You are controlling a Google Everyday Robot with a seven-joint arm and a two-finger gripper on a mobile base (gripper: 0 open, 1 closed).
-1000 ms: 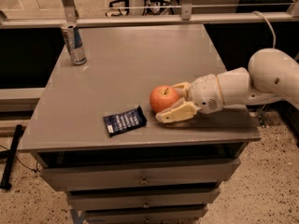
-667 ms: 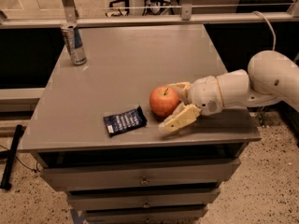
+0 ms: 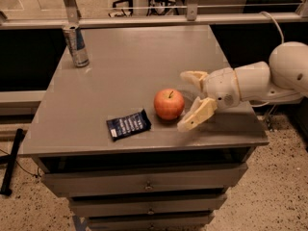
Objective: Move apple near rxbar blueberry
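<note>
Red-orange apple (image 3: 169, 104), navy rxbar blueberry (image 3: 128, 124), cream hand (image 3: 186, 101) beside apple

Apple (image 3: 169, 104) sits on the gray table (image 3: 144, 57), just right of the rxbar blueberry (image 3: 128, 124), small gap btw them. Gripper (image 3: 186, 101) is right beside the apple's right side, fingers spread wide, gripping nothing. Drink can (image 3: 76, 45) stands at far-left corner.

Dim, warm indoor light, mostly from overhead. Table (image 3: 144, 57) top evenly lit w/ faint sheen toward far end. Small soft shadows under apple (image 3: 169, 104) & under gripper (image 3: 185, 101), which sits just right of apple, jaws spread. Areas beside & below table v. dark.
</note>
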